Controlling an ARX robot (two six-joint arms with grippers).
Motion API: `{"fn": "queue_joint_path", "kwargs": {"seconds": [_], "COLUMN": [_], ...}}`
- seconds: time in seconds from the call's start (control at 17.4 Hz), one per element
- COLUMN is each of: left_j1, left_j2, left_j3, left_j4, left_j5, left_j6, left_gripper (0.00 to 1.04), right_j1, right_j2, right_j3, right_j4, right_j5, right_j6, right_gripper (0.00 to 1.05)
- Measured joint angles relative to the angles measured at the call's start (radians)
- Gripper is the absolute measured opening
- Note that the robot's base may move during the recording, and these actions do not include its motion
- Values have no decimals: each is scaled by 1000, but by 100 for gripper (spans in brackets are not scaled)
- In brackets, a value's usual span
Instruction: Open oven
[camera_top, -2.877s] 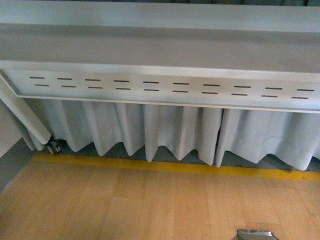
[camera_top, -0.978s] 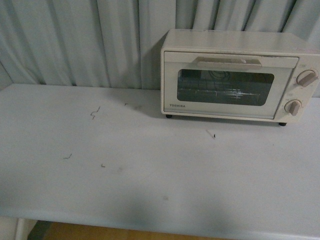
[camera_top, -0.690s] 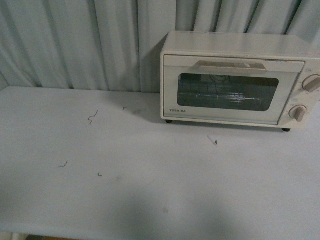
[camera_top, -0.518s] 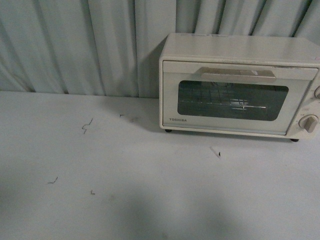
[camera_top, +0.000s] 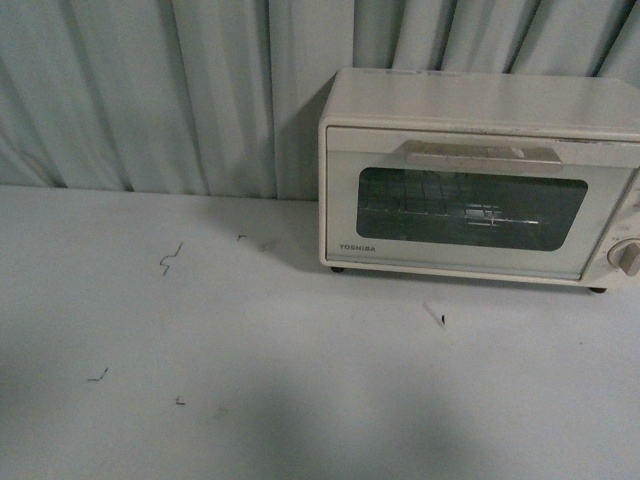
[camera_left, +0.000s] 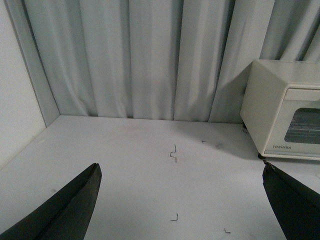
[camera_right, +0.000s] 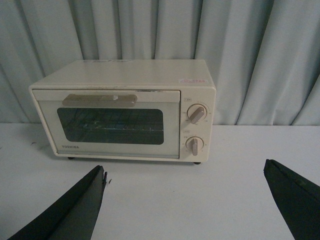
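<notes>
The cream-white Toshiba oven (camera_top: 480, 180) stands at the back right of the white table (camera_top: 250, 380), against the curtain. Its dark glass door is shut, with a flat bar handle (camera_top: 483, 155) along its top edge. In the right wrist view the oven (camera_right: 122, 107) faces me whole, with handle (camera_right: 99, 100) and two side knobs (camera_right: 196, 114). My right gripper (camera_right: 184, 200) is open and empty, short of the oven. In the left wrist view only the oven's left end (camera_left: 285, 112) shows. My left gripper (camera_left: 180, 200) is open and empty over the table. Neither gripper shows in the front view.
A pleated grey-white curtain (camera_top: 150, 90) hangs behind the table. Small dark scraps (camera_top: 170, 260) and a light sliver (camera_top: 433, 315) lie on the tabletop. A white wall panel (camera_left: 20, 100) borders the table's left side.
The front view has swung up from the floor and table edge to the tabletop, then closed in on the oven, which now sits larger and further right. The door stays shut.
</notes>
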Motion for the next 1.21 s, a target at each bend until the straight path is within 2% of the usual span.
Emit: {"fn": "queue_joint_path", "kwargs": {"seconds": [0.4,0.46,0.52,0.58,0.69,0.86,1.04,1.21], "left_j1": [0,-10,-57,-95,-172,-249,-304,-325], "left_j2": [0,18,130,274,581,1006,1440,1612], "left_j3": [0,0,25,83,260,537,811,901], "left_j4": [0,37,156,229,303,196,70,32], "left_j5": [0,-5,-8,30,79,132,125,130], "left_j6": [0,-7,-41,-94,-243,-488,-760,-900], "left_gripper": [98,98,98,98,98,98,98,98], "right_j1": [0,0,0,0,0,0,0,0], "right_j2": [0,0,0,0,0,0,0,0], "right_j3": [0,0,0,0,0,0,0,0], "right_j4": [0,0,0,1,0,1,0,0], "right_j5": [0,0,0,-1,0,0,0,0], "right_j6": [0,0,0,0,0,0,0,0], "right_gripper": [98,98,98,98,98,98,98,98]}}
